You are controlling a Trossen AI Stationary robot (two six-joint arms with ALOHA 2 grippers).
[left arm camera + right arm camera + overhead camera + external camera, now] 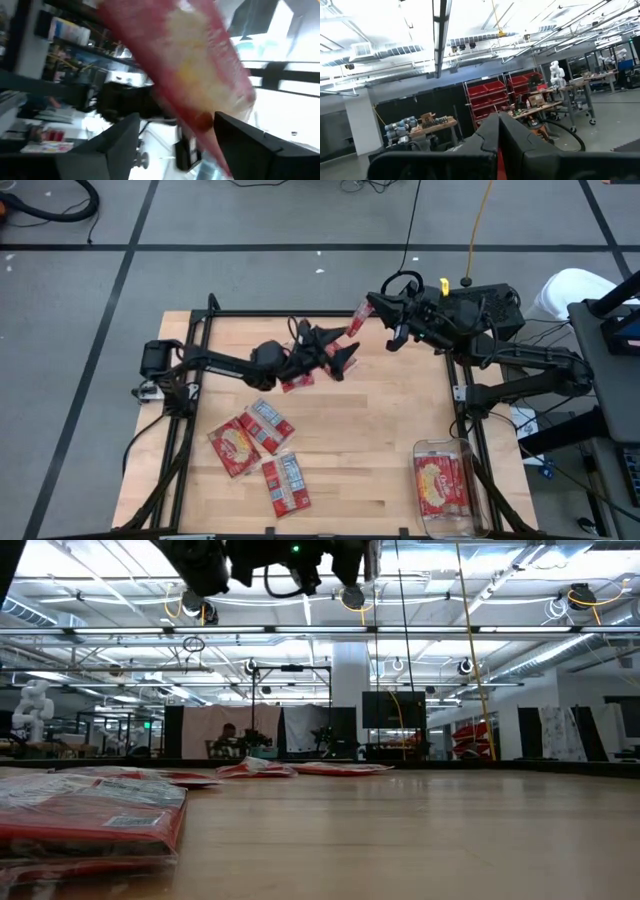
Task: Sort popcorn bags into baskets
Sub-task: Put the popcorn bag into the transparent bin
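Above the counter (pixel 380 430), my right fingers (pixel 372 306) pinch a popcorn bag (pixel 355 321); my spread left fingers (pixel 335 350) could fumble it.

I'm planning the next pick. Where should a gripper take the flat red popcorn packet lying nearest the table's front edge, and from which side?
Probably from straight above, pinching across the narrow width of the red popcorn packet. It lies flat, its long axis running roughly front to back, slightly tilted, apart from the other packets, so both long edges look free for fingertips. The left gripper is nearer.
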